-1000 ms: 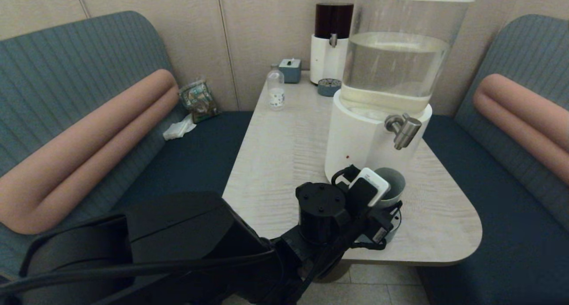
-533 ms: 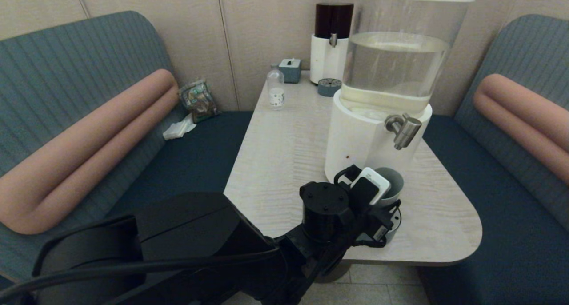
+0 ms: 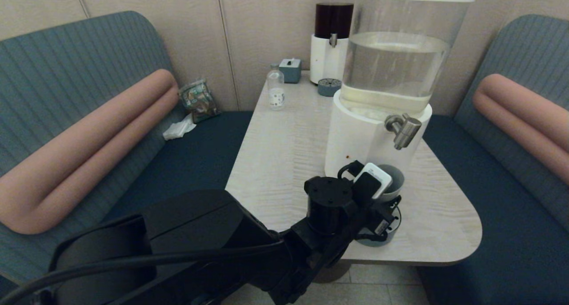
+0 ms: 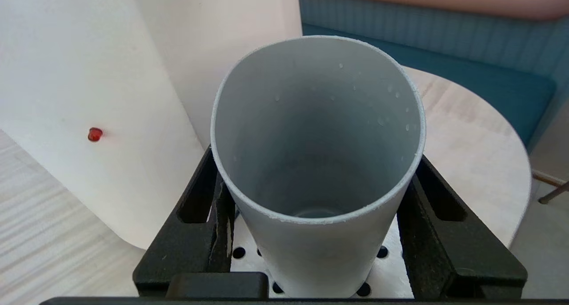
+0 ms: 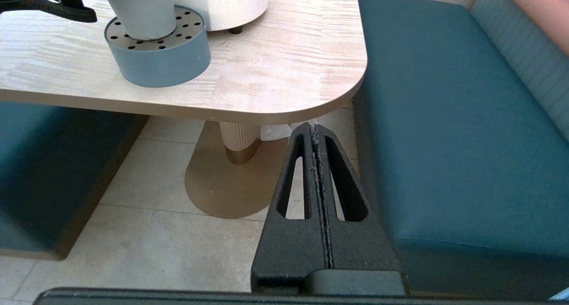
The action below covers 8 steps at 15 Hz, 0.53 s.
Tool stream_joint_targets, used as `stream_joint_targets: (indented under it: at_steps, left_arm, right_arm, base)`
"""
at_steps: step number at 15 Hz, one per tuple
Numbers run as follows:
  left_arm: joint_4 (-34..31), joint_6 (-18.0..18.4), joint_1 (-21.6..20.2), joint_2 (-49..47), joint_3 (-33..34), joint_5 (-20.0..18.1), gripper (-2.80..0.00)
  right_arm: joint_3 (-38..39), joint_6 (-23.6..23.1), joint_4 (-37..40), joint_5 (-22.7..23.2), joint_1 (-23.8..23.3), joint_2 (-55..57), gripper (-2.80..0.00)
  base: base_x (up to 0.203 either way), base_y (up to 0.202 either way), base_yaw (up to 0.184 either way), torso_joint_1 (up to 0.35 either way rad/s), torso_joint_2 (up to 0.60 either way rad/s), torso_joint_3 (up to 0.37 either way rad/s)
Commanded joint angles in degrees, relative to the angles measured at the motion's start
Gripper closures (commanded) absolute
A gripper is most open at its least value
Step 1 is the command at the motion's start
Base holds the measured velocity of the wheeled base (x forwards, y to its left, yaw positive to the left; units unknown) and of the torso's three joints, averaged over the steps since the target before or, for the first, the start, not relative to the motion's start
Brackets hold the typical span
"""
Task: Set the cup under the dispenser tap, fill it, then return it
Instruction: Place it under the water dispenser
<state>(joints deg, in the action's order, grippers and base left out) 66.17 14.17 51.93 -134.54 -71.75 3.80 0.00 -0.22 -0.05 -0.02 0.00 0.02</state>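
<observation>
**Left pincer grips the grey cup on the drip tray below the steel tap**

To the left of the left pincer, the pale wood-grain table (image 3: 284,149) runs back toward the wall. A small clear bottle with a white label (image 3: 275,90) stands well apart there, with a dark-liquid dispenser on a white base (image 3: 331,38) further behind.

The black left pincer (image 4: 313,216) is clenched on the small grey-blue tapered plastic cup (image 4: 318,162), one finger pressed on each side of its wall. The cup stands upright on the round grey-blue perforated drip tray (image 5: 158,51), which lies directly beneath the pincer near the table's front edge. Small droplets cling to the cup's inner wall; whether liquid lies at its bottom cannot be told.

Just behind the pincer rises the large dispenser with a white base and a clear tank of clear liquid (image 3: 391,69). Its short brushed-steel tap (image 3: 403,129) hangs above the cup, slightly to the right of the rim.

Off to the right and below table height, the black right pincer (image 5: 316,131) is parked, fingers pressed together on nothing, beside the teal bench seat (image 5: 453,131).
</observation>
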Motion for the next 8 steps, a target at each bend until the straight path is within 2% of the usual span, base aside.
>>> stream_joint_targets:
  at_steps: [1,8]
  left_arm:
    - [-0.38,0.07,-0.05,-0.21,-1.0,0.02,0.0]
    - [-1.59,0.6,-0.76,-0.26,-2.56,0.15,0.0]
  right_arm:
    - [0.0,-0.04,-0.04,0.02,0.0,0.06,0.0]
    - [0.0,-0.04,-0.04,0.02,0.0,0.06,0.0]
  base:
    - [0.0,0.0,0.0,0.0,0.0,0.0]
    - [0.0,0.0,0.0,0.0,0.0,0.0]
